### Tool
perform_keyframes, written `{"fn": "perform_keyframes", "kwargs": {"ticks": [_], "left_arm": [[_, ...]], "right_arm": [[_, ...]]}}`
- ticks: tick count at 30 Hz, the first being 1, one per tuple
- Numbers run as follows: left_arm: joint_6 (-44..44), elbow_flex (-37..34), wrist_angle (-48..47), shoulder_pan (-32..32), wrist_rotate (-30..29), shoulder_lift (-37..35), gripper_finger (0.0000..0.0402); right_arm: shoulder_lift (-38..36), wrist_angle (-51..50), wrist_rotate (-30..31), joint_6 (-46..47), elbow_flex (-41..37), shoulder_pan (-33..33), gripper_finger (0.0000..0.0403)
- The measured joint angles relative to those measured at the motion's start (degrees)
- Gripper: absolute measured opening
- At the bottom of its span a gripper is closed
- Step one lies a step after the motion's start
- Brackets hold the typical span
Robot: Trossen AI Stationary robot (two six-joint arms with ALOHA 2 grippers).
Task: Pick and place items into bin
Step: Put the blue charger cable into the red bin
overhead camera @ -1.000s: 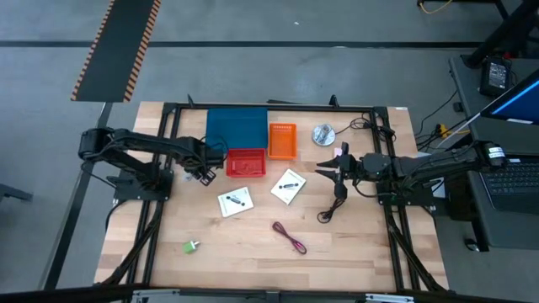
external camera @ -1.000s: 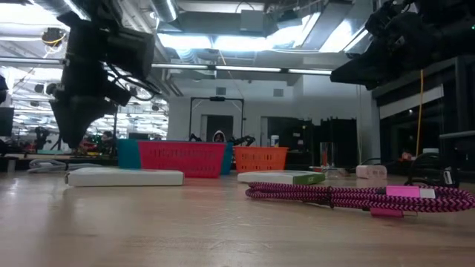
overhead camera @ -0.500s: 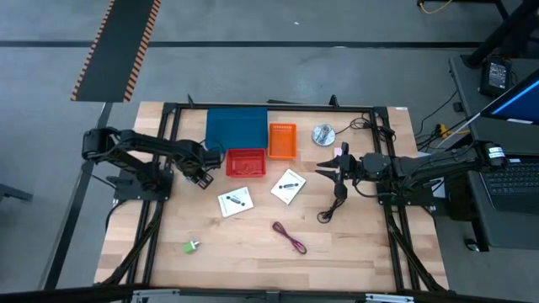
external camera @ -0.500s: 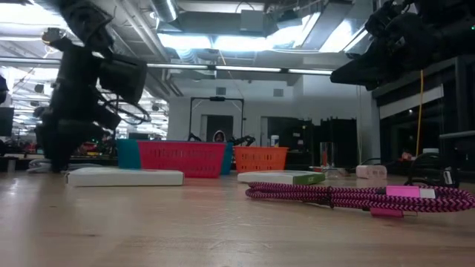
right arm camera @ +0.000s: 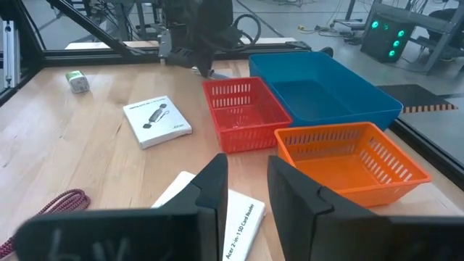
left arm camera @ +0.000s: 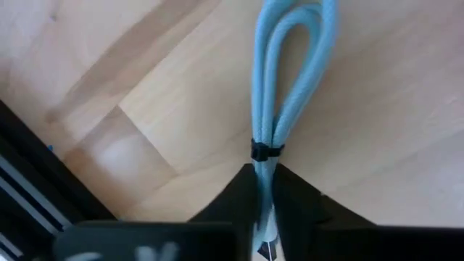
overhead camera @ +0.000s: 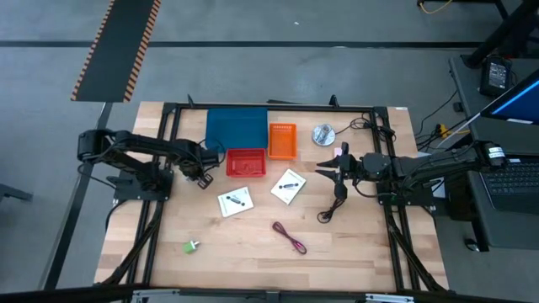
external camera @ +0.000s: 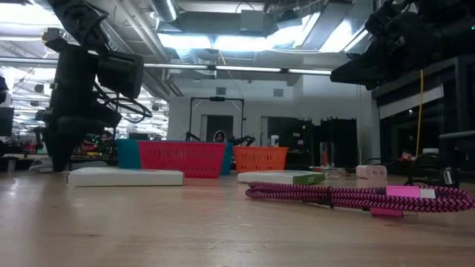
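Left wrist view: left end effector [left arm camera: 264, 210] pinching pale-blue cable [left arm camera: 286, 69].

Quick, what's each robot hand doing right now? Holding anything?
Left gripper: shut on a light-blue cable, by the red bin.
Right gripper: open, empty, waiting near the orange bin.

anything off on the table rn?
Nothing spilled or damaged. Loose items lie scattered: two white cards, maroon cable, black cable, green piece. Left end effector grips a light-blue cable beside the red bin.
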Motion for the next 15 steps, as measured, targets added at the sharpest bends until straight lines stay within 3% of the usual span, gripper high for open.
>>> {"fn": "perform_keyframes", "kwargs": {"ticks": [8,15], "left_arm": [[3.5,0.0,-0.7,0.0,3.9,-4.0,0.0017],[8.0,0.2,-1.0,0.0,6.0,-15.7,0.0013]], "right_arm": [[0.0,0.0,0.0,0.0,0.0,0.0,0.0081],[0.0,0.0,0.0,-0.2,0.0,0.0,0.0081]]}}
